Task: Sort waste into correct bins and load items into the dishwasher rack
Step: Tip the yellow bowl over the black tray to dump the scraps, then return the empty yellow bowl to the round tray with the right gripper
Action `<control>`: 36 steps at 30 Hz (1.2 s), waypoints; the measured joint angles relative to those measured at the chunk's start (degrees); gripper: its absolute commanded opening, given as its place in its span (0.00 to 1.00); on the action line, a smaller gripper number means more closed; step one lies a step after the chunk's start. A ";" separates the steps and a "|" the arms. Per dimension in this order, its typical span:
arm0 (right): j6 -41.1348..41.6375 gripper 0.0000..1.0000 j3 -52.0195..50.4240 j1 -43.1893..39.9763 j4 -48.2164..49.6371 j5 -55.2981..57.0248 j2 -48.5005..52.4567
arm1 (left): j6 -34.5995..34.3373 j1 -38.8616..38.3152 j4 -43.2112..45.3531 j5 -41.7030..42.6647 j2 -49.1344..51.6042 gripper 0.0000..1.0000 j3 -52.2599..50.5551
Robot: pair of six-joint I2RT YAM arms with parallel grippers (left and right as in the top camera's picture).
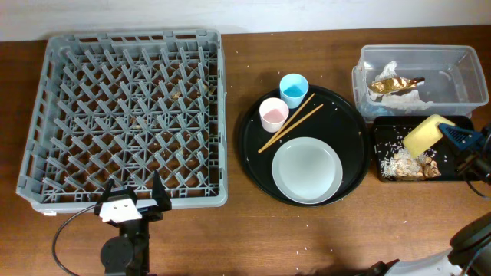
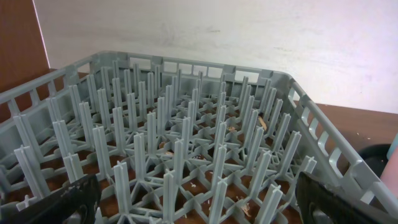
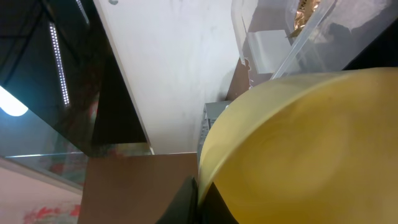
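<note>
– Overhead first: where is the yellow bowl [image 1: 422, 136]?

– Far right, tipped on its side above the shallow black tray [image 1: 383, 126]. The right gripper [image 1: 445, 135] pinches its rim. Beige food scraps [image 1: 410, 165] and rice grains lie in that tray just below the bowl's mouth, so I read the tilt as a way to tip leftovers out.

– Does the right wrist view back up the hold?

– Yes. The bowl [image 3: 298, 149] fills its lower right part, and one dark finger [image 3: 186, 202] sits against the rim. The other finger shows on the other side of the rim.

– And the paper waste?

– The crumpled napkin [image 1: 406, 96] and gold wrapper [image 1: 393, 83] sit in the clear tub [image 1: 460, 57], apart from the food. It looks sorted by kind.

– What about the left arm?

– The left gripper [image 1: 134, 195] hovers at the near edge of the dishwasher rack [image 1: 126, 107], spread wide and holding nothing. Its wrist view looks across the pegs [image 2: 186, 143] with a finger [image 2: 62, 202] in each bottom corner. I'd guess it is placed there to receive dishes.

– Anything loaded?

– No. The blue cup [image 1: 294, 88], pink cup [image 1: 273, 113], chopsticks [image 1: 290, 123] and plate [image 1: 307, 170] all rest on the round tray [image 1: 253, 146] mid-bench [image 1: 230, 230], between rack and bins. The bowl probably goes to the rack once it is empty.
</note>
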 measured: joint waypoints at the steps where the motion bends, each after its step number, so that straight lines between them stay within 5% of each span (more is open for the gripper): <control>1: 0.04 0.04 0.00 0.00 0.35 0.02 0.00 | 0.00 0.00 0.00 0.00 0.00 0.99 0.00; 7: 0.00 0.04 0.00 2.27 -0.46 2.05 -0.11 | 0.00 0.00 -0.02 0.00 0.00 0.99 0.00; 11: 0.24 0.04 0.00 12.57 -0.68 12.37 -7.02 | 0.00 0.00 0.00 0.00 0.00 0.99 0.00; 14: 2.60 0.04 2.14 26.69 -0.50 28.13 -14.21 | 0.00 0.00 -0.02 0.00 0.00 0.99 0.00; 19: 4.35 0.04 4.90 57.77 5.88 66.18 -13.70 | 0.00 0.00 0.00 0.02 -0.04 0.99 0.00; 21: 4.48 0.04 5.05 64.00 7.85 78.47 -11.50 | -0.02 0.00 -0.02 0.02 -0.04 0.99 0.00; 26: 4.50 0.04 5.09 68.11 10.78 92.04 -2.03 | 0.00 0.00 -0.02 0.02 -0.04 0.99 0.00; 36: 4.48 0.04 5.14 68.11 13.99 93.90 5.70 | 0.00 0.00 0.00 0.02 -0.04 0.99 0.00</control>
